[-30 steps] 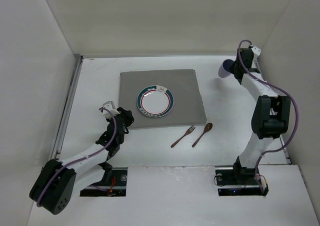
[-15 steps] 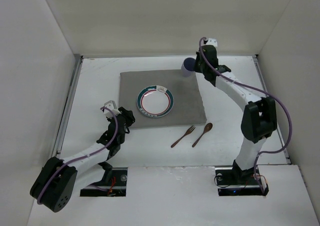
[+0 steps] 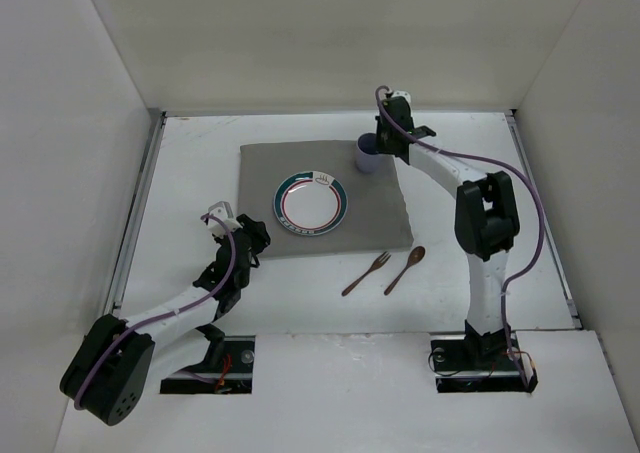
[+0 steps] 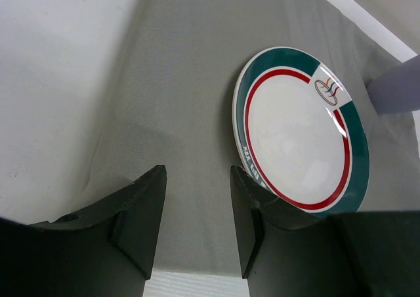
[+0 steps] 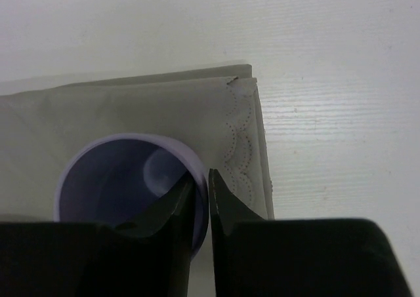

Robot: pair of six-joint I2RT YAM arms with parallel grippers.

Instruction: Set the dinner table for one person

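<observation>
One cup (image 5: 111, 172) rim pinched by right tool (image 5: 200, 182); left tool (image 4: 195, 192) parted

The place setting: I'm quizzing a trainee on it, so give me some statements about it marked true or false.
The plate lies on the grey mat. True.
The right gripper pinches the rim of the cup. True.
The fork and spoon lie on the mat. False: both lie on the white table, beside the mat's near edge.
The left gripper holds the plate. False: it is open and empty, beside the plate.
</observation>
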